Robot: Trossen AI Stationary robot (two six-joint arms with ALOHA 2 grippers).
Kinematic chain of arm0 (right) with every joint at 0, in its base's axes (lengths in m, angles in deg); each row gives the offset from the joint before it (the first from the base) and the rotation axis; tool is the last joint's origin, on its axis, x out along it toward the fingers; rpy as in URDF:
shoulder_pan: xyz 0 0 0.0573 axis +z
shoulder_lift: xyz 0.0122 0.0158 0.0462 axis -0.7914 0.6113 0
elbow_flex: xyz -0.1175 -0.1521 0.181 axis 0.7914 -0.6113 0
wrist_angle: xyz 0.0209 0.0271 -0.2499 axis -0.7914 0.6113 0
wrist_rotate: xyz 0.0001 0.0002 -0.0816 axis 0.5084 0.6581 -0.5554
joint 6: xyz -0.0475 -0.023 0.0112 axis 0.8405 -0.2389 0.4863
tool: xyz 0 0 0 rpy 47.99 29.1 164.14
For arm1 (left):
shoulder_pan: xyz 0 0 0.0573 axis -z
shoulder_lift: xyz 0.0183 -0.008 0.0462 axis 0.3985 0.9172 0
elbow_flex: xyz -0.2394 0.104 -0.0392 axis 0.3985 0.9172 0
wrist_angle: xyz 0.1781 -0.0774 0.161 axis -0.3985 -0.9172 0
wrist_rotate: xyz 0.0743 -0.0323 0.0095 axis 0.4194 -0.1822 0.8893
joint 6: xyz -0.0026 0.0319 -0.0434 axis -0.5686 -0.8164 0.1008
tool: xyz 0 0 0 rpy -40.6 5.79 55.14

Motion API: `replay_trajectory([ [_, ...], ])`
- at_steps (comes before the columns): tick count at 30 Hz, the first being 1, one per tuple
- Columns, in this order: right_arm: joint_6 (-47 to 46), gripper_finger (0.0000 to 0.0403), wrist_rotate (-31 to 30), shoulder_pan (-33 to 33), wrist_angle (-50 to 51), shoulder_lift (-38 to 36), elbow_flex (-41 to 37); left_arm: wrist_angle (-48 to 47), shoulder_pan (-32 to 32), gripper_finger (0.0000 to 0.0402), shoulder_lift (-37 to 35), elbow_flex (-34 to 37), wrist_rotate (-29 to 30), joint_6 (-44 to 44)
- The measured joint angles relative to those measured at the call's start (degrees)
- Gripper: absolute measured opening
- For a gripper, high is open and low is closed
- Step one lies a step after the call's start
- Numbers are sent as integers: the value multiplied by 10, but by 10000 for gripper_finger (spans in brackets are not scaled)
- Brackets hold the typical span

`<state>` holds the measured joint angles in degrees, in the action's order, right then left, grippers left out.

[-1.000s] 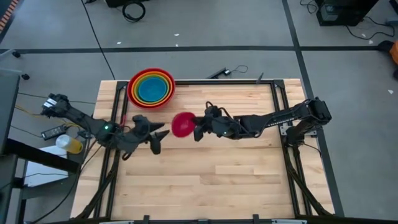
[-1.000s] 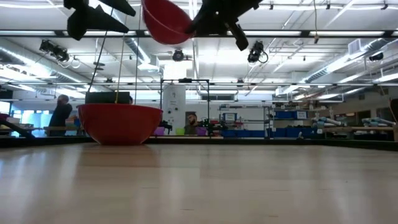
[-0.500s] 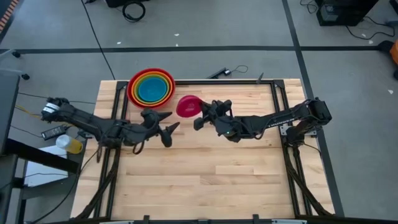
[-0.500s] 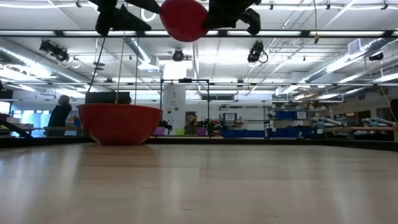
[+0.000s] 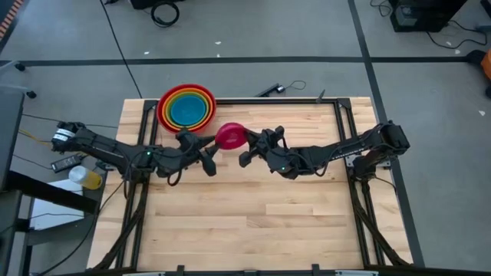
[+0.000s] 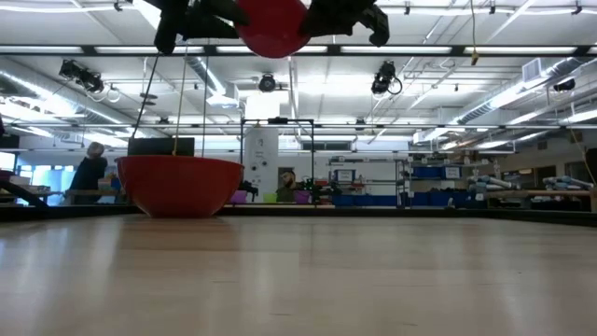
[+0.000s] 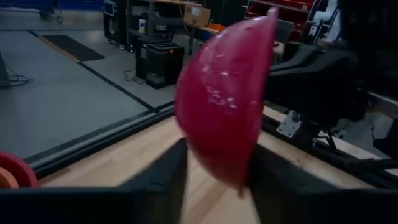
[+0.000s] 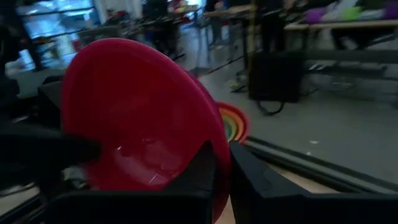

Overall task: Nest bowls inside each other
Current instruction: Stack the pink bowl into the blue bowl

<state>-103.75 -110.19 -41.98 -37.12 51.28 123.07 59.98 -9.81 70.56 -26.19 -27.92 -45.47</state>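
The pink bowl [image 5: 231, 136] hangs in the air over the table's far middle, with my right gripper [image 5: 247, 146] shut on its rim. My left gripper [image 5: 210, 150] is open. In the left wrist view its two fingers [image 7: 163, 183] stand on either side of the bowl's lower part [image 7: 227, 168]. I cannot tell whether they touch it. The red, orange, green and blue bowls are nested in one stack [image 5: 186, 107]. The stack rests on its red base [image 6: 179, 185] at the table's far left. My right gripper pinches the pink bowl's rim [image 8: 216, 163], with one finger [image 8: 198, 171] inside the bowl and the other outside. The fingers come about level from the table's right side. The bowl is lifted clear of the table and tilted, its round bottom [image 6: 272, 28] facing sideways, toward my left gripper.
Bare wood [image 5: 253, 222] fills the near half of the table. A dark cable and a small tool [image 5: 276, 90] lie at the far edge. A yellow bottle [image 5: 86, 178] sits off the table's left side. A person [image 6: 90, 173] stands far behind.
My right gripper has rolled and carried the pink bowl a little toward the far edge, so the bowl's opening now faces sideways, toward my right gripper. My left gripper has moved right, toward the pink bowl. Its fingers now stand around the bowl, and the gap between them has narrowed.
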Motion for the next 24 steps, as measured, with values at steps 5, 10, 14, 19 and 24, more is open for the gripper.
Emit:
replay_trajectory([
  [5,-13,72,86,-8,3,-1,0,-7,-5,19,-1,1,41,1],
  [10,-61,130,104,-3,1,-2,0,-31,-20,11,-9,1,31,1],
  [14,-178,159,106,-12,44,-2,0,-102,-60,7,-28,0,-14,48],
  [19,-320,163,145,-49,150,-2,0,-213,-143,6,-53,0,-118,112],
  [24,-331,163,252,-97,187,-2,0,-286,-232,6,-67,0,-179,117],
])
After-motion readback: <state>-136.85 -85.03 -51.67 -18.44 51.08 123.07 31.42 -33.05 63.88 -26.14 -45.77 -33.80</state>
